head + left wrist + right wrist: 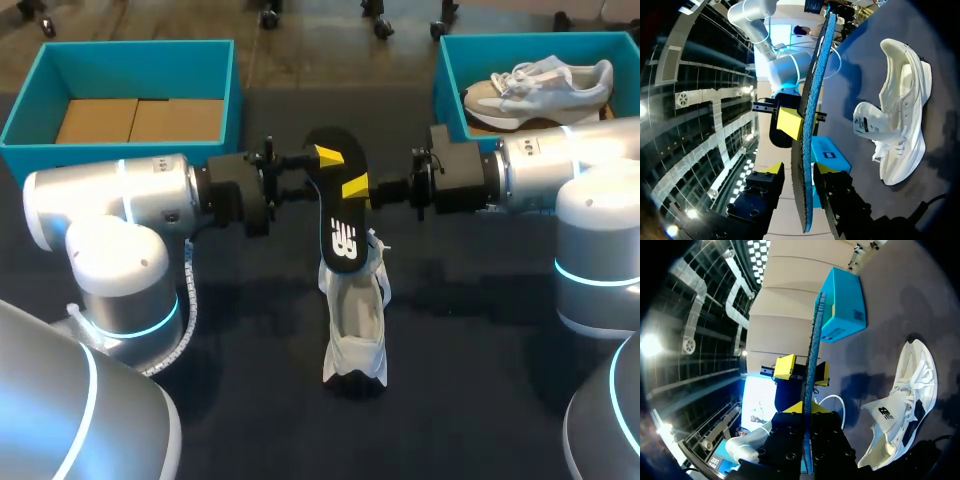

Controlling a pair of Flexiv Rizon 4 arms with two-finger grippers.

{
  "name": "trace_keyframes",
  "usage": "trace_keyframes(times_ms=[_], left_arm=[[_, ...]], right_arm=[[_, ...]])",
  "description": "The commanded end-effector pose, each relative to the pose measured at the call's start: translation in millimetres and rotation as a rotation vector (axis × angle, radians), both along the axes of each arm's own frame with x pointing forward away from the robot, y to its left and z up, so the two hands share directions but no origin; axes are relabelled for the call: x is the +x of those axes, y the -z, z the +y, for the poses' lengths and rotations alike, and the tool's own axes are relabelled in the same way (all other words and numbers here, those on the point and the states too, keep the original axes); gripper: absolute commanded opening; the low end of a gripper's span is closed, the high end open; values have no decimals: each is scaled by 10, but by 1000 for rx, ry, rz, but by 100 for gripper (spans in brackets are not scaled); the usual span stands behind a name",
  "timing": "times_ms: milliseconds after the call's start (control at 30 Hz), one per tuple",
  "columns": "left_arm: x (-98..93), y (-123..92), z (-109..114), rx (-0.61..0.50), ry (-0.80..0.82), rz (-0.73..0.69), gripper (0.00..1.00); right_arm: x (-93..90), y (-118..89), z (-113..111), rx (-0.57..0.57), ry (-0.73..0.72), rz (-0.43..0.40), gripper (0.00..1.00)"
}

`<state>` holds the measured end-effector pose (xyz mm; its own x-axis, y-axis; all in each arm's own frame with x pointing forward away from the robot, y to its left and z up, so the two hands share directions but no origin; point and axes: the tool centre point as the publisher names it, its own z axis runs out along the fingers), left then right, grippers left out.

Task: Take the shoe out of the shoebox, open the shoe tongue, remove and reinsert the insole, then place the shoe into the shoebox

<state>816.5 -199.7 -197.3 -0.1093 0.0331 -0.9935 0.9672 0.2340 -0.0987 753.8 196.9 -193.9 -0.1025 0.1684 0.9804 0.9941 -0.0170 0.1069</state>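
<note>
Far right corner: an open teal cardboard box (447, 95), brown floor showing inside. It sits on the dark, matte table top (480, 400), hard by the far edge.

Inside the box is a second low sneaker (540, 88), with a pale grey-and-beige upper, white laces and a white sole. It lies lengthwise across the box, toe toward the inner wall, laces loosely bunched on top.

The box's near edge is partly hidden.

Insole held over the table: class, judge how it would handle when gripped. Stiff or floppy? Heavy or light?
Probably fairly stiff: the insole looks nearly straight, edge-on in both wrist views, though the right gripper pinches it at one spot only. Likely light, since it is a thin sheet. Its rough blue face may resist slipping.
</note>
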Motion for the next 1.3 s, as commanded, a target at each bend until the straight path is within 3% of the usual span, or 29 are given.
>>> trace_keyframes(times_ms=[33,300,467,833,900,1000,1300], left_arm=[[15,-5,4,2,-1,-1,37],[5,-20,-11,11,16,-9,34],[-7,-39,-19,14,22,-17,22],[-16,-44,-56,37,40,-28,23],[-8,-42,-61,41,39,-28,18],[3,-35,-65,47,36,-27,2],[6,4,-52,52,43,-20,0]], right_arm=[[-6,-9,9,-5,1,2,0],[-6,-9,9,-5,1,2,0],[-6,-9,9,-5,1,2,0],[-6,-9,9,-5,1,2,0],[-6,-9,9,-5,1,2,0],[-6,-9,9,-5,1,2,0],[-6,-9,9,-5,1,2,0]])
